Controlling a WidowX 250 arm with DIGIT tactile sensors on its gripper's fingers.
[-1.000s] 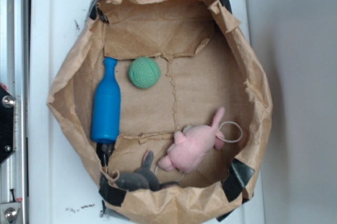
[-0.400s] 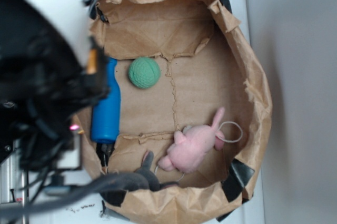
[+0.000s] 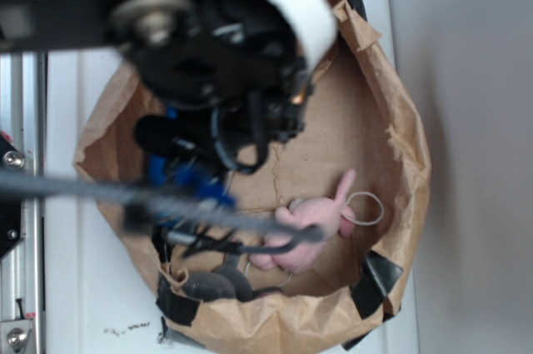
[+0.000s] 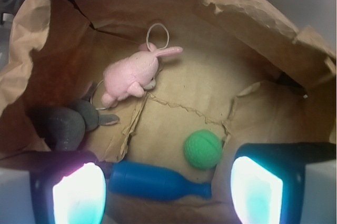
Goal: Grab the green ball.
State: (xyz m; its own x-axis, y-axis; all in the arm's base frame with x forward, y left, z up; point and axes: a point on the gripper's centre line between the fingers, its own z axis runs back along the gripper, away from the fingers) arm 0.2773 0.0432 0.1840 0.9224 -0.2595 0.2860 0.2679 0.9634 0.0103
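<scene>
1. Inside the crumpled brown paper bag [image 4: 253,8], my wrist camera shows the green ball [image 4: 203,149] resting on the creased bag floor, close to the neck end of the blue bottle [image 4: 158,182]
2. I see the bottle lying on its side along the near edge of that view, its neck pointing toward the right finger
3. My fingers [image 4: 79,195] are spread wide apart and released, one glowing pad at each lower corner of the wrist view, nothing between them; the ball sits just up and left of the right pad, not touching it
4. I can make out a pink plush rabbit [image 4: 131,74] with a loop at its head farther in, and a grey plush toy [image 4: 66,126] against the left wall of the bag
5. From the exterior camera, my arm [image 3: 216,62] blocks the ball completely; only the rabbit [image 3: 312,221], the grey toy, a bit of blue and the bag on the white desk [image 3: 83,287] remain visible
</scene>
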